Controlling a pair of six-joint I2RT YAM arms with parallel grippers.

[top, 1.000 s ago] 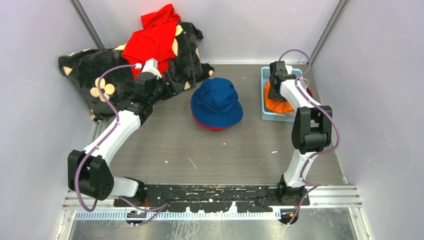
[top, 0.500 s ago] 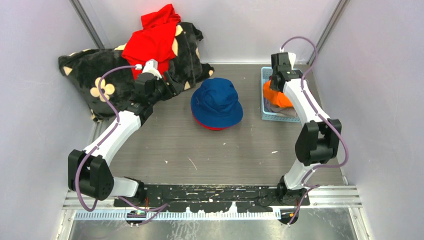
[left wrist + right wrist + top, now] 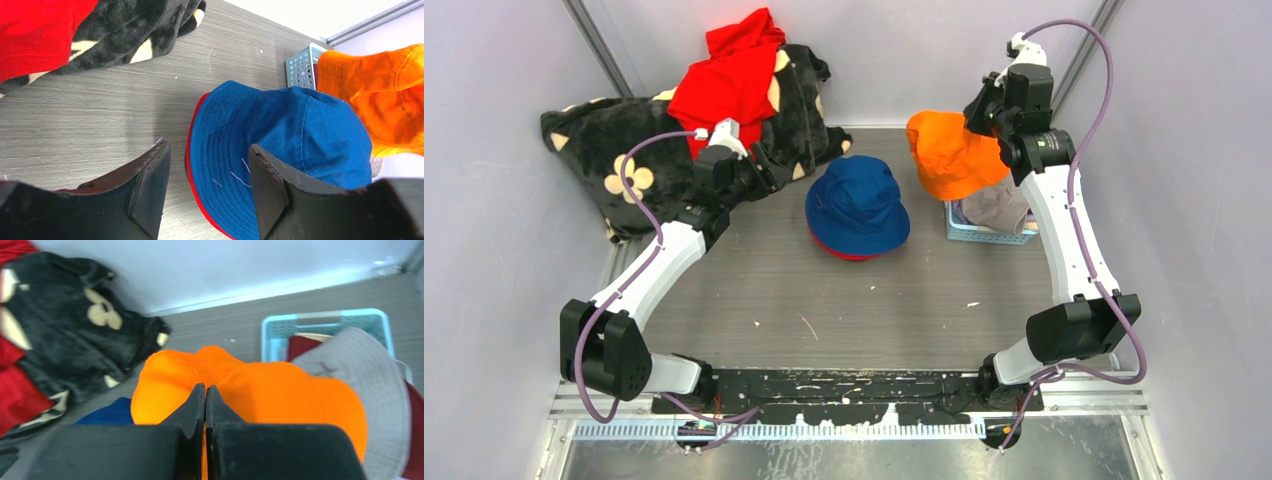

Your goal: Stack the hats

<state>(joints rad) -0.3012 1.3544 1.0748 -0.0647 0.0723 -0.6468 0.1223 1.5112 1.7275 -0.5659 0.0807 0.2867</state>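
Pinching shut on the orange hat [image 3: 951, 155], the right gripper [image 3: 205, 390] hoists it off the basket [image 3: 984, 236] — blue hat [image 3: 857, 205] likely next (left gripper [image 3: 208, 150] gapes, empty).

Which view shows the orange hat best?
Top external: the orange hat shows whole, held up by the right arm. Left wrist catches only part of it at the right edge; right wrist sees it close and blurred, partly behind shut jaws.

Orange hat [image 3: 949, 155]; blue hat [image 3: 857, 203]; red hat [image 3: 844, 256]; grey hat [image 3: 996, 208]; pale-blue basket [image 3: 979, 236]; black blanket [image 3: 594, 135], cream flowers; red garment [image 3: 724, 85].
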